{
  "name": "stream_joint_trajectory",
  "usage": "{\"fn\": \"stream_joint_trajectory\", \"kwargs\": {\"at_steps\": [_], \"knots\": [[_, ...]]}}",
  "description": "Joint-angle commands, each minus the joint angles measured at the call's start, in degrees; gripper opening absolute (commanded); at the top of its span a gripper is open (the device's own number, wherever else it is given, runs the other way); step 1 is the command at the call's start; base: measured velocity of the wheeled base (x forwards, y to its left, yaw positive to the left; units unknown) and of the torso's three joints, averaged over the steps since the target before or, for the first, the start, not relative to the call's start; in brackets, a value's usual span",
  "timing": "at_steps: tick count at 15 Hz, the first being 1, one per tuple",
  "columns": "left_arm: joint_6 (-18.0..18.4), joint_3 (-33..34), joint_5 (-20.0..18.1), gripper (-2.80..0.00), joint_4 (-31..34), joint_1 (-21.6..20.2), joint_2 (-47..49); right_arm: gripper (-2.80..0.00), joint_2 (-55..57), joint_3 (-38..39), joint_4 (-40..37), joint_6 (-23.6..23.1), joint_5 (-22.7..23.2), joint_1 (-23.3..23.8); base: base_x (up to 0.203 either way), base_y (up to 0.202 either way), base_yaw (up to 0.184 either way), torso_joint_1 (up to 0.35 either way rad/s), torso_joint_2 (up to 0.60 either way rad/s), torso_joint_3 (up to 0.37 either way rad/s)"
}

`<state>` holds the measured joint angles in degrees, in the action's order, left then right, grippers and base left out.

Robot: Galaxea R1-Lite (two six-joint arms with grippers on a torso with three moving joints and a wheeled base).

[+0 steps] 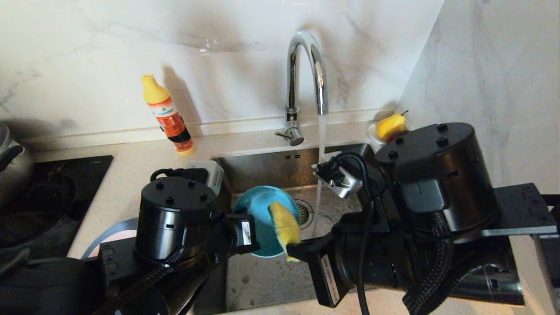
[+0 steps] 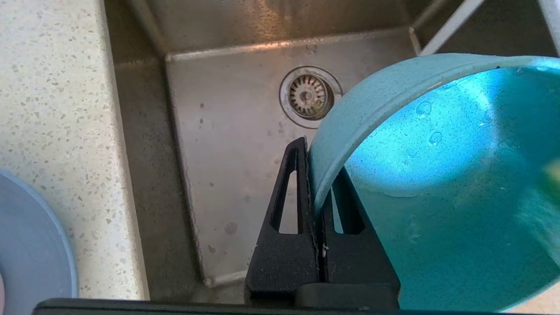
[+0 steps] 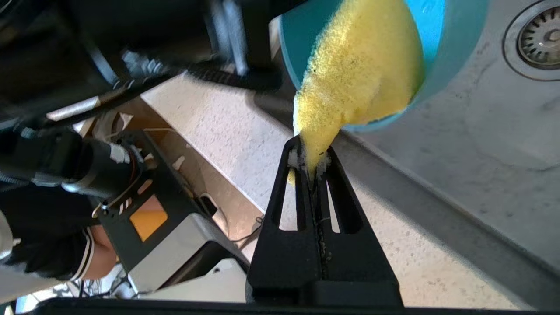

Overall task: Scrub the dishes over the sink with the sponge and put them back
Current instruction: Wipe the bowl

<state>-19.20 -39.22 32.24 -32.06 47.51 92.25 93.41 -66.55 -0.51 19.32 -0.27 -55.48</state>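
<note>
Over the steel sink (image 1: 267, 168) I hold the teal bowl (image 1: 258, 218) tilted, its opening facing up. My left gripper (image 2: 313, 175) is shut on the bowl's rim (image 2: 350, 118), one finger outside and one inside. The yellow sponge (image 1: 285, 227) is pinched in my right gripper (image 3: 309, 153) and pressed into the bowl's inside (image 3: 431, 22); suds cling to the fingertips (image 3: 294, 157). The grey-blue plate (image 1: 109, 232) lies on the counter left of the sink, mostly behind my left arm, with something pale pink (image 1: 120, 238) on it.
Water runs from the chrome tap (image 1: 306, 74) down beside the drain strainer (image 1: 304, 213). An orange detergent bottle (image 1: 168, 116) stands at the back left. A pear (image 1: 390, 124) sits at the back right corner. A black hob (image 1: 48, 197) and pot (image 1: 13, 159) are far left.
</note>
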Motion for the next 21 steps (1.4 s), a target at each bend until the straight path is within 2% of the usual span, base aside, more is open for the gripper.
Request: {"fn": "stream_joint_trajectory", "kwargs": {"at_steps": [1,5,10,17,21], "knots": [[0.04,0.20,0.28,-2.80,-0.11,0.65,-0.75,-2.80,2.06,-1.59,-0.01,0.24,0.00,0.78,0.000,0.000,0.000,0.000,0.00,0.000],[0.21,1.13,0.42,-2.80,-0.11,2.32,-0.85,-2.80,4.43,-6.04,-0.10,0.19,-0.08,1.70,0.000,0.000,0.000,0.000,0.00,0.000],[0.13,1.42,0.36,-2.80,-0.11,2.50,-1.34,-2.80,6.57,-9.25,-0.10,0.19,-0.33,1.77,0.000,0.000,0.000,0.000,0.00,0.000],[-0.05,2.04,0.45,-2.80,-0.20,2.41,-2.25,-2.80,0.48,-3.80,-2.60,0.10,-0.36,2.57,0.000,0.000,0.000,0.000,0.00,0.000],[-0.05,1.67,0.45,-2.80,-0.20,2.32,-2.08,-2.80,-1.04,-3.50,-6.24,0.02,-0.17,1.75,0.000,0.000,0.000,0.000,0.00,0.000]]}}
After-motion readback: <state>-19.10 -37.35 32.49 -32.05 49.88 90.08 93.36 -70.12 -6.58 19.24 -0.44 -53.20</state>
